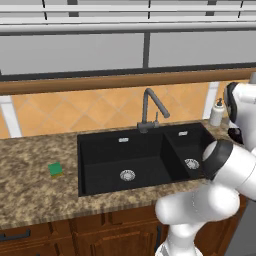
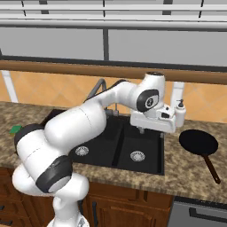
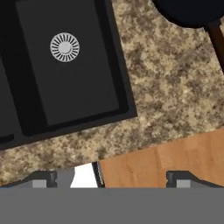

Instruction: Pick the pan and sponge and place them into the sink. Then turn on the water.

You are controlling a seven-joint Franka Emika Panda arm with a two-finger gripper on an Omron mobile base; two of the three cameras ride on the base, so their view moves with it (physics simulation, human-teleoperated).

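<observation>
Black pan (image 2: 198, 142) flat on counter right of sink (image 1: 100, 165) (empty); sponge (image 1: 55, 169) seemingly flat, left.

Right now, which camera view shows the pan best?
The right base view: the whole pan lies on the counter right of the sink, handle included. The hand view cuts it at the top edge.

So you've got the sink (image 1: 100, 150) set into the counter (image 1: 30, 200), big basin on the left, smaller one on the right. Faucet (image 1: 150, 110) sits behind the divider between them. Sponge (image 1: 55, 169) is on the counter left of the sink, well apart from it. Pan (image 2: 198, 143) is on the counter right of the sink, handle pointing toward the front edge. Soap dispenser (image 1: 216, 112) stands behind the sink's right corner, by the wall.
</observation>
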